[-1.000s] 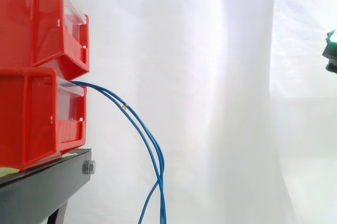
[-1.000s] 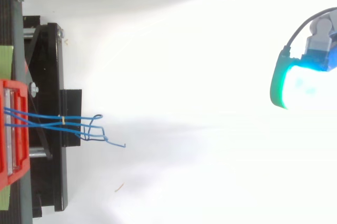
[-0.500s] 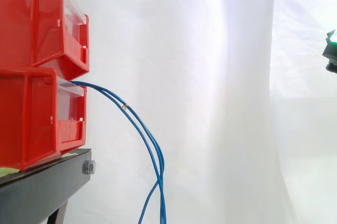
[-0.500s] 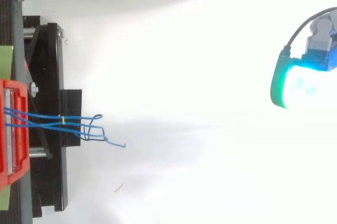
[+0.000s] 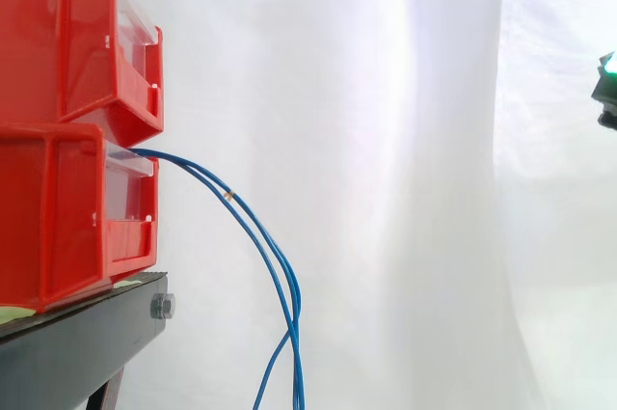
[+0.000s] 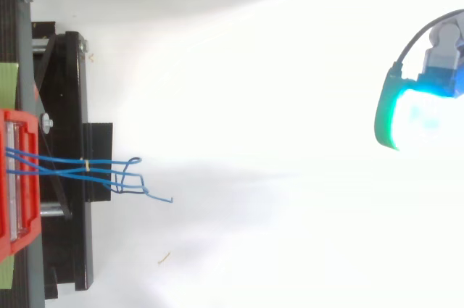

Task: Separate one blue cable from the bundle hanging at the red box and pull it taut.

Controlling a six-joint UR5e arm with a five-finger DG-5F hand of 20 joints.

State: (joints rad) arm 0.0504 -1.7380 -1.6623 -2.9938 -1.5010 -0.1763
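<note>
Blue cable bundle [image 5: 294,314] first: in my side view it comes out of the front lip of the lower red bin [image 5: 58,217], arcs outward and drops straight down past the bottom edge of the view. A small pale tie [image 5: 228,195] bands the strands together high on the arc; below it they run close side by side and cross further down. From the top view I see the strands leave the bin's front, pass over the black stand [image 6: 72,105], and finish in loose curls [image 6: 134,181] just beyond its outer edge, one tip poking further out.

The upper red bin [image 5: 58,34] sits stacked on the lower one, its front overhanging the spot where the cables exit. Both rest on the stand, whose front corner shows a bolt.

Past the curls, wide open white floor, nothing in the way. Far across it, the hand [image 6: 406,116] hangs at the right edge, pad glowing green-cyan, well apart from the cables. I can't tell whether it's spread or closed. Behind everything, the white curtain [image 5: 386,140].
</note>
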